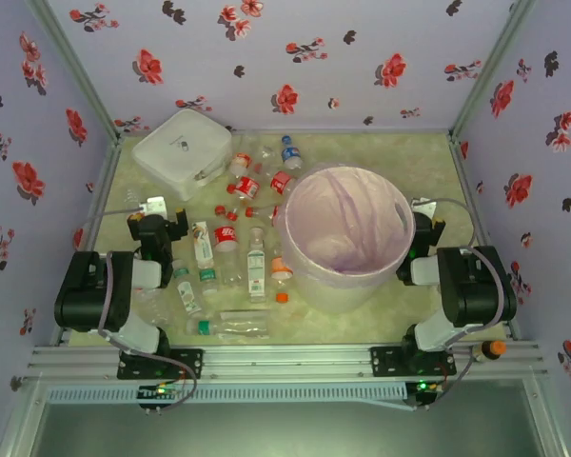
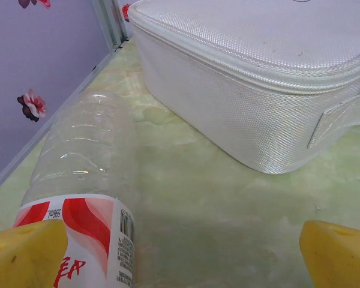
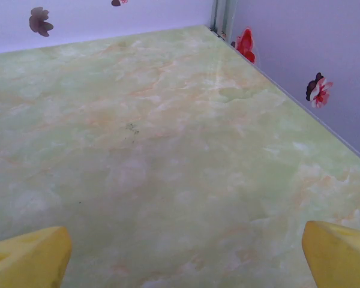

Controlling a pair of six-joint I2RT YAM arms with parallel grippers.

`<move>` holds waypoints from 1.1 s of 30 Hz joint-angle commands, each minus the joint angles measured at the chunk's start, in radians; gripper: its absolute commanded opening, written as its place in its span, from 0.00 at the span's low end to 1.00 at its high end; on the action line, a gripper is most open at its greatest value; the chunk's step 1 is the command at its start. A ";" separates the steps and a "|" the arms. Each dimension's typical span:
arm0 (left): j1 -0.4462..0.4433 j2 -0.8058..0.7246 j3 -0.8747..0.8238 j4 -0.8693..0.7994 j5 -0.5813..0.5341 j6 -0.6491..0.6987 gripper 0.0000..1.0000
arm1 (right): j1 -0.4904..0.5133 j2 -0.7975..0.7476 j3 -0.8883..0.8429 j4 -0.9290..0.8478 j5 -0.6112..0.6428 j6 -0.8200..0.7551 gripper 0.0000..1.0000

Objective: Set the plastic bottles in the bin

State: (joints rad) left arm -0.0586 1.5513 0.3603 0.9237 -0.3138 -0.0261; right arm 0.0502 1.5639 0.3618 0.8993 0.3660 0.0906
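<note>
Several plastic bottles [image 1: 246, 187] lie scattered on the table between my left arm and the bin [image 1: 348, 276], a wide pale bucket lined with a pinkish bag. One with a green cap [image 1: 230, 327] lies near the front edge. My left gripper [image 1: 158, 215] is open, low over the table, pointing at the white case. In the left wrist view a clear bottle with a red and white label [image 2: 78, 180] lies just beside the left yellow fingertip [image 2: 24, 255], and nothing is between the fingers of that gripper [image 2: 183, 264]. My right gripper [image 3: 183, 261] is open over bare table to the right of the bin.
A white rounded square case [image 1: 183, 152] sits at the back left, close ahead of the left gripper, its side and strap [image 2: 342, 117] in the left wrist view. Flowered walls [image 1: 285, 57] enclose the table on three sides. The right wall [image 3: 324, 78] runs near the right gripper.
</note>
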 commanded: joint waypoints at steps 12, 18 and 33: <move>0.006 0.002 0.012 0.028 -0.016 0.000 1.00 | 0.002 -0.005 0.009 0.018 0.013 0.021 0.99; 0.006 0.001 0.012 0.028 -0.016 0.000 1.00 | 0.000 -0.005 0.013 0.009 0.008 0.026 0.99; 0.001 -0.109 0.073 -0.176 0.016 0.020 1.00 | -0.010 -0.070 0.069 -0.141 -0.051 0.015 0.99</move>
State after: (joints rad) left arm -0.0437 1.5272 0.3779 0.8551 -0.2855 -0.0246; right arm 0.0425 1.5475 0.3740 0.8482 0.3332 0.1051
